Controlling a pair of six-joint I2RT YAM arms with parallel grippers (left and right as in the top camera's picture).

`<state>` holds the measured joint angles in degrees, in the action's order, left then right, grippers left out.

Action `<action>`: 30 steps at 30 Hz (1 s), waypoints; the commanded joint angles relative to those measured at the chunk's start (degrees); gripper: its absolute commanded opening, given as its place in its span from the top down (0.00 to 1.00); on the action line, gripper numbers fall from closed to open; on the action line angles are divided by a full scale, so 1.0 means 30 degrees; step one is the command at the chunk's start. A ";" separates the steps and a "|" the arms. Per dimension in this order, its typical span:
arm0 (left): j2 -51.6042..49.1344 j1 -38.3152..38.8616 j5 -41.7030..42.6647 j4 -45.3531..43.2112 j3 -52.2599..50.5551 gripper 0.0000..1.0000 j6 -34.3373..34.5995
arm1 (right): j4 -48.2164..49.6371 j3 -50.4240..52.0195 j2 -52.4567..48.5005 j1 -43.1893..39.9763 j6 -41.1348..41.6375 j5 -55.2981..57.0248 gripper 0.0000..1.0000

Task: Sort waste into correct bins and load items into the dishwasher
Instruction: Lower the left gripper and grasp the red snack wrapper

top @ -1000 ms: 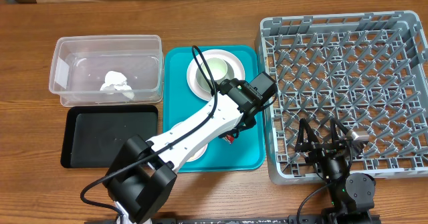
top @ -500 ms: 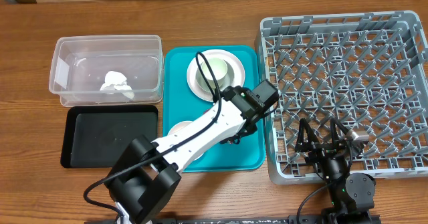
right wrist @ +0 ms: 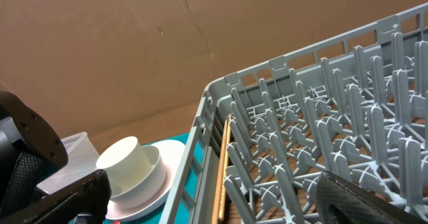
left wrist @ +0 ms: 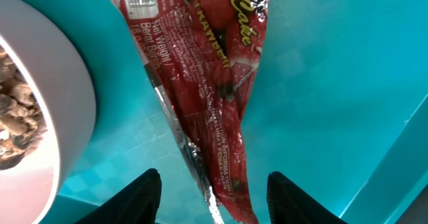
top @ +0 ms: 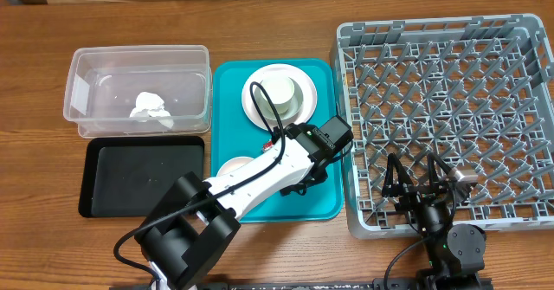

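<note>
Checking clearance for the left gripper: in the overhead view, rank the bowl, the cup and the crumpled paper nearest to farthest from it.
From the left gripper:
1. bowl, beside it on the teal tray.
2. cup, on the plate at the tray's far end.
3. crumpled paper, in the clear bin, far left.

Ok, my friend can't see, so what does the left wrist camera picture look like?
A crinkly red snack wrapper lies on a teal tray, its lower end running down between two dark fingers that are spread apart. At the left edge is a white bowl with brown crumbly bits inside.
</note>
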<state>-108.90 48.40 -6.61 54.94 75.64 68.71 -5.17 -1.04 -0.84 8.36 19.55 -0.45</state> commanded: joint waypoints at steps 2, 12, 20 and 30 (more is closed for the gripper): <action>-0.0168 0.0131 0.0087 -0.0634 -0.0648 0.47 0.0248 | 0.0109 0.0197 0.0153 0.0124 0.0146 0.0131 0.00; -0.0168 0.0131 0.0073 -0.0867 -0.0787 0.60 0.0248 | 0.0109 0.0197 0.0153 0.0124 0.0146 0.0131 0.00; -0.0168 0.0131 0.0080 -0.0918 -0.0787 0.70 0.0240 | 0.0109 0.0197 0.0153 0.0124 0.0146 0.0131 0.00; -0.0153 0.0124 0.0699 -0.0896 -0.0772 0.96 -0.0648 | 0.0117 0.0197 0.0153 0.0124 0.0146 0.0131 0.00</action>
<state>-108.90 48.40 -5.98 52.25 73.65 68.49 -5.19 -1.04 -0.84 8.36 19.55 -0.45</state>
